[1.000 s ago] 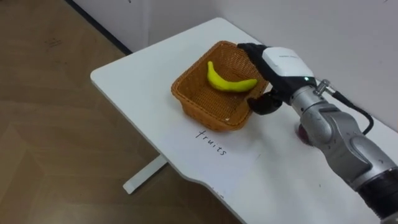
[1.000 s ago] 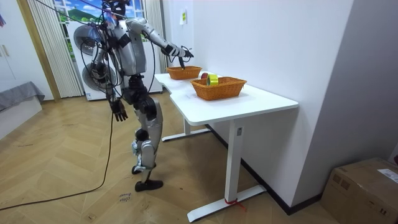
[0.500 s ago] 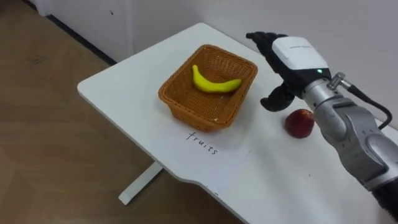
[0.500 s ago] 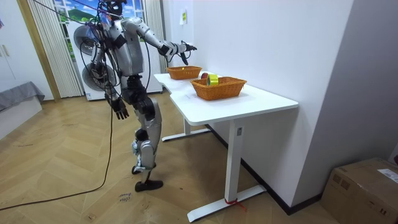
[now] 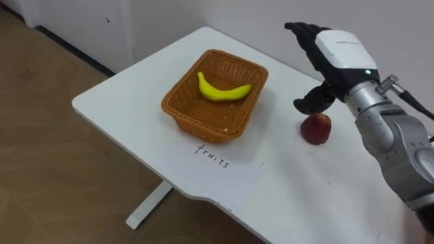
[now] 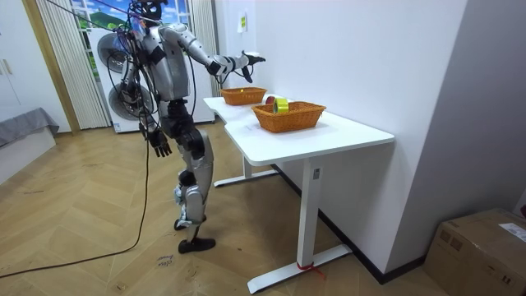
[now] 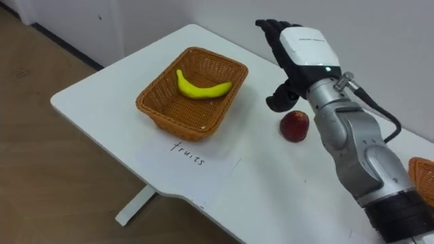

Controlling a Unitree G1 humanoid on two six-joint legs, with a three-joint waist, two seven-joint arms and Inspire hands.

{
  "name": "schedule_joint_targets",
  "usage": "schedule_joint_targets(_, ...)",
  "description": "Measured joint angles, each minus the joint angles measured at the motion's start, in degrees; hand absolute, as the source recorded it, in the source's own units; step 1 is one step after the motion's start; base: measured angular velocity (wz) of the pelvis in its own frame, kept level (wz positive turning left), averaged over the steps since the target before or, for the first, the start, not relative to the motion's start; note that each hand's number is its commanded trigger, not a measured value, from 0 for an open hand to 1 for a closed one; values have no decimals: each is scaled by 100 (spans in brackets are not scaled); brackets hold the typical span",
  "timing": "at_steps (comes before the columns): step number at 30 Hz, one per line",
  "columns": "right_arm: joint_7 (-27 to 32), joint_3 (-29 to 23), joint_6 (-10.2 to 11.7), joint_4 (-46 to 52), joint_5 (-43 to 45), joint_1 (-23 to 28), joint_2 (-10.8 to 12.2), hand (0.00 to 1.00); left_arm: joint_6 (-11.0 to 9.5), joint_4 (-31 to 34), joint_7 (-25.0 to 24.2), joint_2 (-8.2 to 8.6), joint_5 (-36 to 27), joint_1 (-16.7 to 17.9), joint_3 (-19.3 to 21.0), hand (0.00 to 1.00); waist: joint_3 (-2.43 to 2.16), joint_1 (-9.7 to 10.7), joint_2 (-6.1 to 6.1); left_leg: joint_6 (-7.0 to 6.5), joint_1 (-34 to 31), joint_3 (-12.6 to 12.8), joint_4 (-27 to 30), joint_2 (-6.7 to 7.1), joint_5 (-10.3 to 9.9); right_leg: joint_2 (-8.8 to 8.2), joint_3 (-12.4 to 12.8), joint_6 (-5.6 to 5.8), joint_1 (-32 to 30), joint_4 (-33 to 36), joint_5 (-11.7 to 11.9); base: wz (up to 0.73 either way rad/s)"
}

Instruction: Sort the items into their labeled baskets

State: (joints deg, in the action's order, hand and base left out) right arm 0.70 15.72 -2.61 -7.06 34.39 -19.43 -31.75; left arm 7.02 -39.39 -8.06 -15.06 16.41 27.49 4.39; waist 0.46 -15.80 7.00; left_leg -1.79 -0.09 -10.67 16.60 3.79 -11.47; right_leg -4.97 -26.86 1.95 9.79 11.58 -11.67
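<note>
A yellow banana [image 5: 224,89] lies in the wicker fruit basket [image 5: 203,126] at the left end of the white table [image 5: 129,102]. A red apple [image 5: 316,129] sits on the table to the right of that basket. My right hand [image 5: 333,57] is open and holds nothing. It hovers above the table, just behind and over the apple, not touching it. My left hand [image 6: 159,146] hangs relaxed at my side in the room view. A second wicker basket [image 6: 288,117] further along the table holds a roll of green-yellow tape [image 6: 280,104].
A paper label [image 5: 211,154] lies in front of the fruit basket. The table's edge falls to wooden floor [image 5: 54,183] on the left. A white wall [image 5: 258,20] backs the table. The second basket's corner [image 7: 424,169] shows at the far right.
My right hand has lifted off the fruit basket's far rim and moved right and up. The apple, hidden behind my arm a second ago, now shows. The camera shifted.
</note>
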Motion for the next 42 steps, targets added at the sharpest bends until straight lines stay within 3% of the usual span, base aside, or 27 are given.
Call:
schedule_joint_targets(5,-6,-124,-49,-83,-696,266,3,0,38,-13,19,67,1,16,3,0,-5,-10,-29,-12,100,-17,-59,4,9,-9,-4,0,83,-6,0,0)
schedule_joint_targets(12,-5,-601,-115,-564,-2842,527,72,0,115,-42,43,276,2,159,-3,0,-2,149,-76,-27,264,-39,-92,25,14,-31,-14,51,276,-2,-32,5)
schedule_joint_targets(16,53,-832,-116,-753,-3674,658,129,0,145,53,43,346,1,336,-12,0,12,291,-218,-36,225,-61,84,68,-52,-16,1,56,322,-13,-35,3)
schedule_joint_targets(18,69,-877,-116,-800,-3817,690,128,0,161,99,41,347,2,360,-13,0,11,316,-288,-38,205,-56,110,74,-52,-22,11,56,308,-13,-36,-2)
schedule_joint_targets(22,118,-974,-113,-842,-3934,768,154,0,172,126,19,368,3,399,-18,0,-31,306,-406,-66,236,1,114,100,-33,-61,138,48,319,-15,-82,-5)
schedule_joint_targets(26,188,-980,-114,-1052,-4103,807,348,0,213,121,16,365,2,500,-25,0,-29,314,-405,-74,276,41,108,102,-29,-69,149,63,335,-79,-101,-2)
schedule_joint_targets(38,358,-977,-100,-1963,-4749,880,451,0,262,36,99,287,-122,514,-220,0,-30,316,-400,-91,184,-29,110,118,-48,-72,60,71,310,-73,-103,3)
schedule_joint_targets(42,419,-976,-100,-2209,-4827,878,454,0,257,0,140,284,-117,508,-245,0,-4,304,-438,-92,155,-44,125,132,-48,-87,13,72,301,-58,-104,3)
